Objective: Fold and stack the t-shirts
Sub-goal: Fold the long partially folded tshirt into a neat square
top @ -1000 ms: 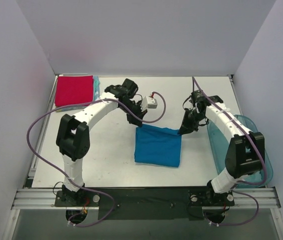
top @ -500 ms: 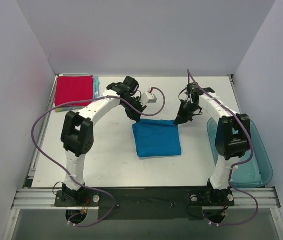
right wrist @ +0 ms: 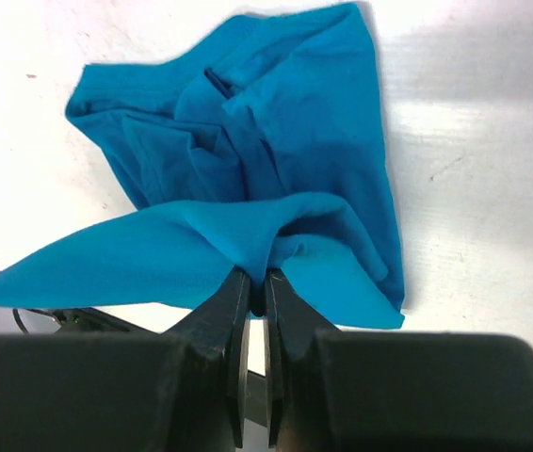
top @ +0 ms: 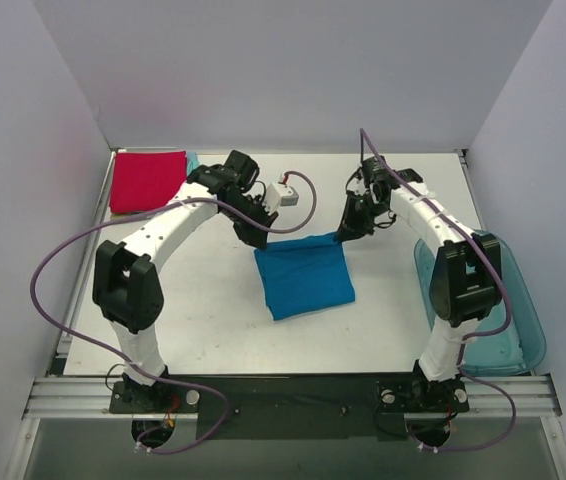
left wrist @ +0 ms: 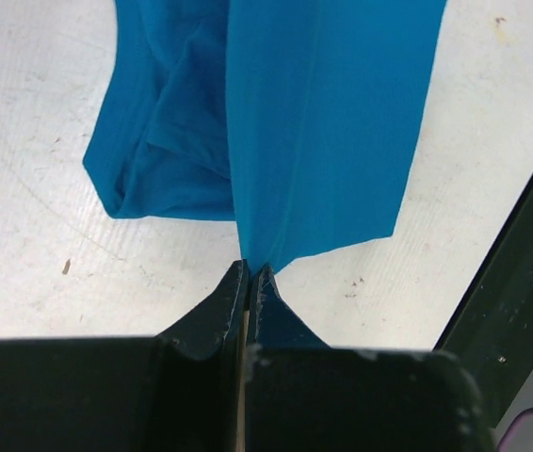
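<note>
The bright blue t-shirt point(top: 304, 279) lies folded in a rough square at the table's middle, its far edge lifted. My left gripper point(top: 256, 240) is shut on its far left corner; the cloth point(left wrist: 314, 132) hangs from the closed jaws. My right gripper point(top: 343, 237) is shut on the far right corner, the bunched cloth point(right wrist: 248, 188) pinched between the jaws. The red t-shirt point(top: 147, 181) lies folded at the far left corner on top of a light teal one point(top: 193, 162), of which only an edge shows. A yellowish shirt is not in view.
A translucent blue plastic bin point(top: 508, 320) stands at the table's right edge beside the right arm. Purple cables loop from both arms over the table. White walls close in the left, far and right sides.
Both grippers have moved to the left, the right one also away from the bases, dragging the blue t-shirt with them. The shirt now sits farther left and slightly turned.
</note>
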Robot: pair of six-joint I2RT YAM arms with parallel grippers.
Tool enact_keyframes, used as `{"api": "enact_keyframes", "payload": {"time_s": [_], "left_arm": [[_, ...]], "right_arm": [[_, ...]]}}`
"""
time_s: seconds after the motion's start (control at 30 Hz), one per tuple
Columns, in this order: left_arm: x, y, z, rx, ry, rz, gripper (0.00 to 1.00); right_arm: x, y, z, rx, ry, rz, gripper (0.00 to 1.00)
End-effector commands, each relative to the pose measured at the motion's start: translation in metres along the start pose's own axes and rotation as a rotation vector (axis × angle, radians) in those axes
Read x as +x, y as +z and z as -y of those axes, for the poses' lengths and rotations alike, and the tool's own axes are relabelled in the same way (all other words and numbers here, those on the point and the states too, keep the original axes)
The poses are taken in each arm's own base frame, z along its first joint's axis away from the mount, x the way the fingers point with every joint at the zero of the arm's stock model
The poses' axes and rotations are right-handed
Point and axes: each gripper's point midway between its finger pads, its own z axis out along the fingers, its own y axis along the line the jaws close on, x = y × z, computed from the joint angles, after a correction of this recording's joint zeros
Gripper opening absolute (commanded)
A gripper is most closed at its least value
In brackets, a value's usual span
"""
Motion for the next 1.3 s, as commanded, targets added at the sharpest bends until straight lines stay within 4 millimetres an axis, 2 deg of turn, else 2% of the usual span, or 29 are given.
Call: {"api": "enact_keyframes", "payload": {"time_s": [0.0,0.17,0.2,0.23,0.27,0.33,0.47,0.53,0.57,0.6,0.67,0.77,0.83,0.93,0.97,1.1,1.27], "left_arm": [[-0.004,-0.008,-0.028,-0.073,-0.082,0.015,0.00],[0.029,0.009,-0.037,-0.083,-0.177,-0.090,0.00],[0.030,0.011,-0.040,-0.091,-0.183,-0.087,0.00],[0.039,0.017,-0.046,-0.109,-0.206,-0.106,0.00],[0.037,0.019,-0.053,-0.131,-0.203,-0.095,0.00],[0.040,0.027,-0.065,-0.163,-0.219,-0.097,0.00],[0.052,0.042,-0.094,-0.241,-0.262,-0.111,0.00],[0.062,0.046,-0.109,-0.279,-0.280,-0.126,0.00],[0.069,0.050,-0.115,-0.292,-0.290,-0.137,0.00],[0.070,0.053,-0.125,-0.329,-0.285,-0.136,0.04],[0.065,0.057,-0.136,-0.350,-0.238,-0.103,0.14],[0.044,0.060,-0.148,-0.366,-0.135,-0.025,0.15],[0.030,0.061,-0.146,-0.334,-0.094,0.011,0.13],[0.005,0.056,-0.138,-0.283,-0.045,0.070,0.01],[-0.001,0.054,-0.134,-0.265,-0.035,0.087,0.00],[-0.020,0.042,-0.126,-0.241,0.009,0.139,0.00],[-0.015,0.046,-0.118,-0.212,0.016,0.117,0.00]], "right_arm": [[-0.020,-0.005,-0.003,0.036,-0.004,0.046,0.00],[-0.021,0.019,-0.007,0.034,-0.011,-0.005,0.00],[-0.024,0.025,-0.008,0.037,-0.016,-0.009,0.00],[-0.024,0.028,-0.011,0.034,-0.028,-0.011,0.04],[-0.029,0.034,-0.014,0.029,-0.035,-0.010,0.21],[-0.038,0.040,-0.018,0.031,-0.037,0.008,0.40],[-0.058,0.029,-0.019,0.041,-0.024,0.080,0.47],[-0.059,0.020,-0.019,0.046,-0.046,0.108,0.47],[-0.054,0.024,-0.015,0.054,-0.060,0.099,0.47],[-0.052,0.021,-0.016,0.052,-0.070,0.105,0.45],[-0.042,0.028,-0.008,0.075,-0.076,0.089,0.41],[-0.026,0.045,0.007,0.097,-0.048,0.053,0.40],[-0.018,0.053,0.007,0.076,-0.046,0.035,0.39],[-0.012,0.062,0.010,0.073,-0.052,0.034,0.40],[-0.011,0.064,0.010,0.066,-0.049,0.028,0.41],[-0.022,0.066,0.018,0.049,0.001,0.039,0.41],[-0.038,0.045,-0.001,-0.051,-0.134,0.167,0.44]]}}
